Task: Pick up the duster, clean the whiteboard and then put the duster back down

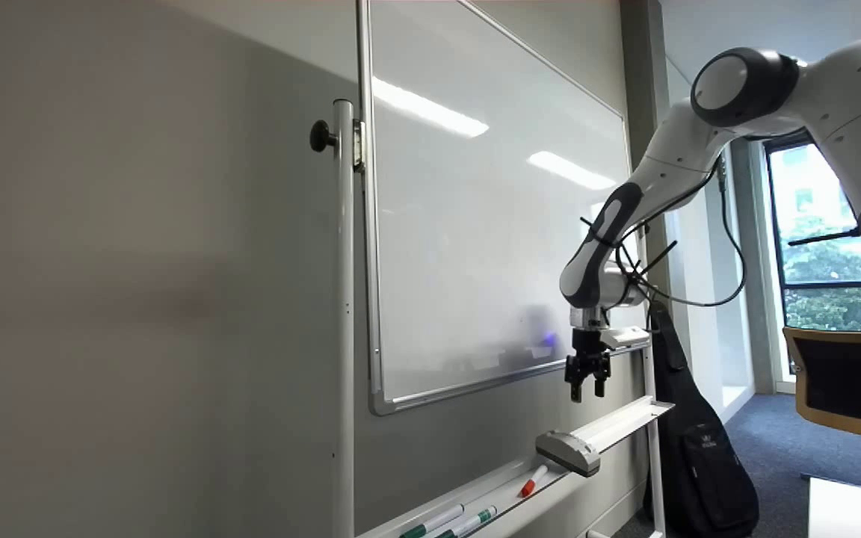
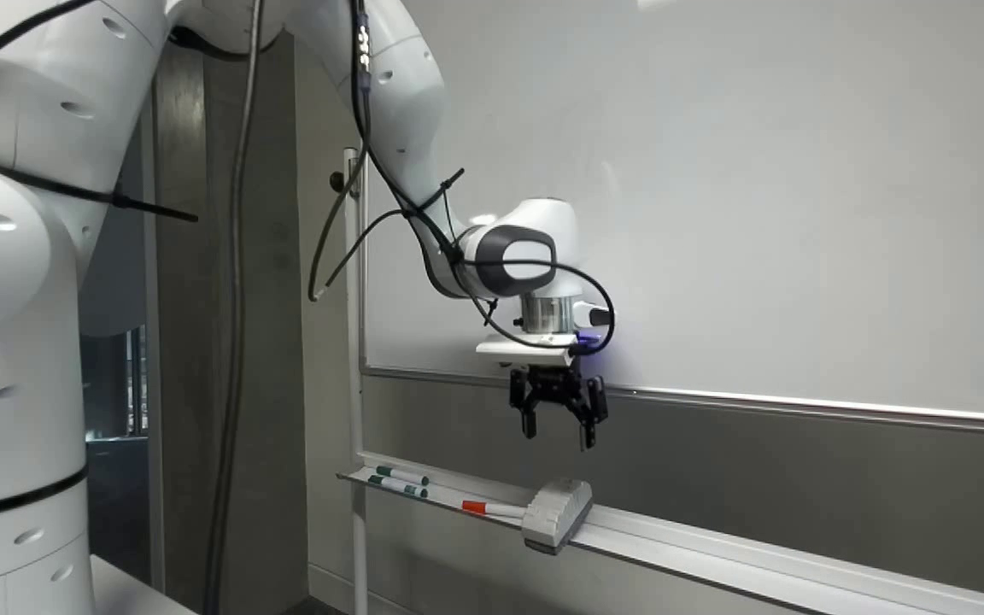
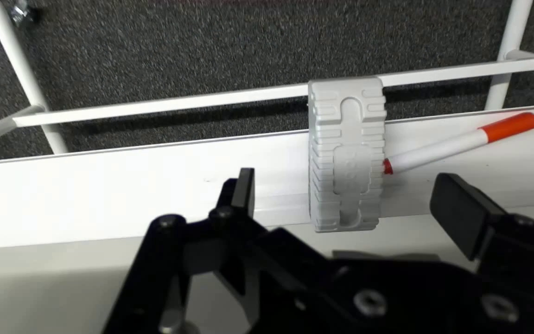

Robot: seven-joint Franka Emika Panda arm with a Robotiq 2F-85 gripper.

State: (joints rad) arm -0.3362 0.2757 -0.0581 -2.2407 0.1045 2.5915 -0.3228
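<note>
The duster [image 1: 569,450] is a pale grey-white ribbed block with a darker underside. It lies across the narrow white tray [image 1: 617,424], overhanging its front edge, and shows also in an exterior view [image 2: 557,514] and the wrist view [image 3: 348,157]. The whiteboard [image 1: 468,254] stands above the tray and fills much of an exterior view [image 2: 799,205]. My gripper [image 2: 559,433] is open and empty, pointing down above the duster and apart from it; it shows too in an exterior view [image 1: 587,394]. In the wrist view the duster appears between the spread fingers [image 3: 346,185].
A red-capped marker [image 3: 461,143] lies in the tray against the duster's side. Two green-capped markers [image 2: 402,481] lie farther along it. The whiteboard's lower frame [image 2: 799,408] runs just behind the gripper. A black bag [image 1: 699,441] leans by the stand; a chair [image 1: 849,381] stands at the right.
</note>
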